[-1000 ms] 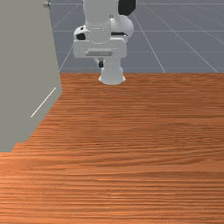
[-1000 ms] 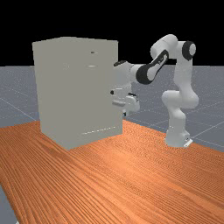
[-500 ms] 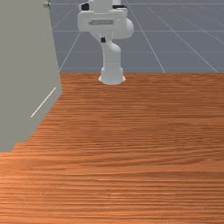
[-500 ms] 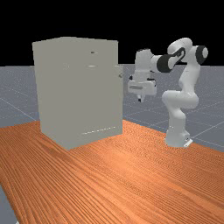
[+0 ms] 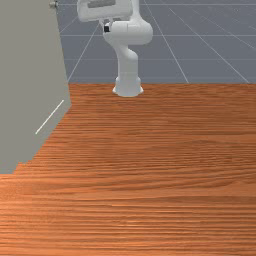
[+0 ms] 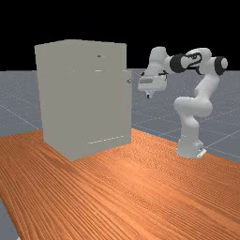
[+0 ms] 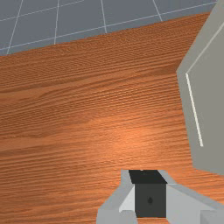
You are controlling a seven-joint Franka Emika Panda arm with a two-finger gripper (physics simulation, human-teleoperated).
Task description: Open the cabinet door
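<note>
My gripper [image 5: 106, 28] hangs at the front view's top, right of the grey cabinet [image 5: 30, 75], its fingers together with nothing between them. A small round knob [image 5: 53, 4] sits high on the cabinet's arm-facing side. In the far view the gripper [image 6: 148, 96] is to the right of the knob [image 6: 129, 81] and a little lower, apart from the cabinet [image 6: 84, 93]. The door's face is turned away there, so I cannot tell whether it stands ajar. The wrist view has my shut gripper [image 7: 148, 176] beside the cabinet [image 7: 210, 96], touching nothing.
The wooden table [image 5: 165, 165] stretches out below and in front of the arm. In the far view the arm's base [image 6: 190, 147] stands at the table's far right, and the cabinet's lower edge rests on the table [image 6: 136, 183].
My hand has come out from behind the cabinet's edge, moving right and up in the far view. Over the last half second it rose further and tilted. The cabinet has not moved.
</note>
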